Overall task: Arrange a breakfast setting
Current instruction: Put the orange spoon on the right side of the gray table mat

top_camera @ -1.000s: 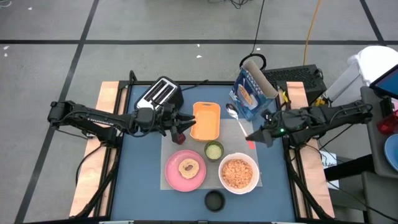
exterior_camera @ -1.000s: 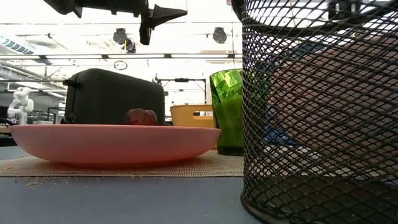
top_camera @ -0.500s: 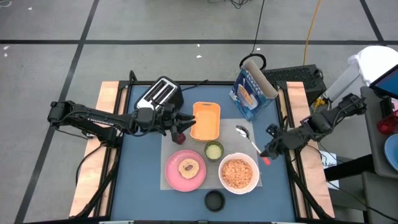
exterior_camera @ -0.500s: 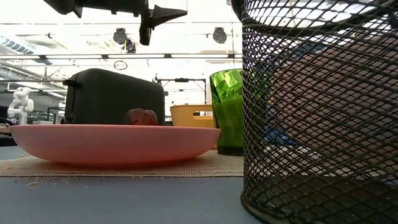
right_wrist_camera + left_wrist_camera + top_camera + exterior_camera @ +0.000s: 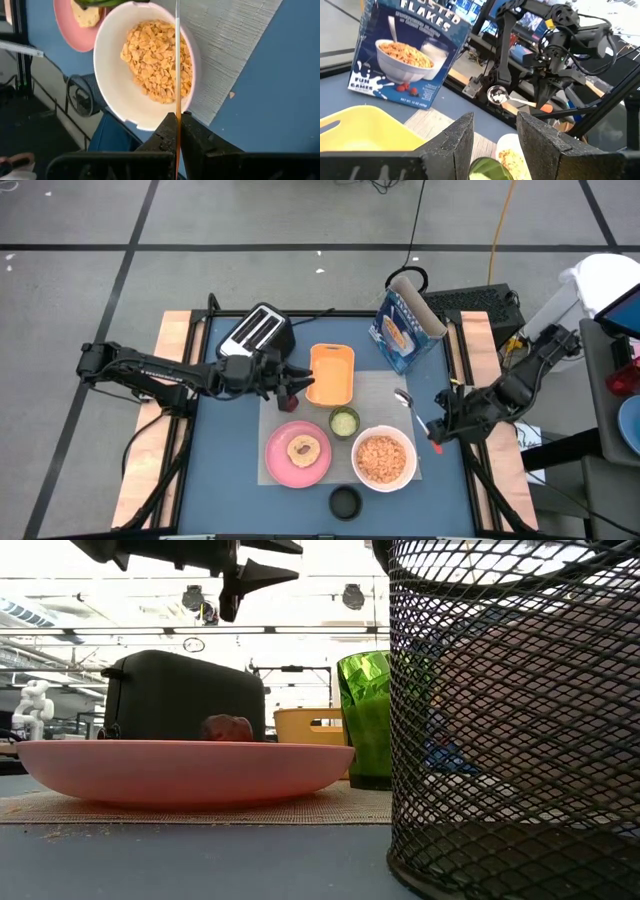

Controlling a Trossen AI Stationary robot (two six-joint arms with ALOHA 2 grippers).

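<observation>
My right gripper (image 5: 437,432) is shut on the red-handled spoon (image 5: 405,400), right of the white bowl of cereal (image 5: 384,459). My left gripper (image 5: 298,380) is open and empty, high above the dark-red fruit (image 5: 291,394), which lies on the table beside the orange tray (image 5: 332,373). The pink plate (image 5: 298,453) carries the toast (image 5: 303,448). The green cup (image 5: 344,421) stands between plate and bowl. The blue cereal box (image 5: 405,330) stands at the far right. My right gripper pinches the spoon's handle (image 5: 177,107) between its two fingers (image 5: 167,135), at the red end (image 5: 546,107). The fingers come from the table's right, slanting down, across the handle. The spoon is lifted clear, about level, its silver bowl end (image 5: 496,95) toward the cereal box.
The black-and-silver toaster (image 5: 257,330) stands at the far left. A black mesh cup (image 5: 345,501) stands at the near edge and fills the right of the low view (image 5: 515,720). A grey placemat (image 5: 385,395) lies under the plate, cup and bowl.
My right gripper has carried the spoon from beside the cereal box toward the table's near and right edges, to a spot right of the bowl. The spoon has stayed clear of the table and has turned with the gripper.
</observation>
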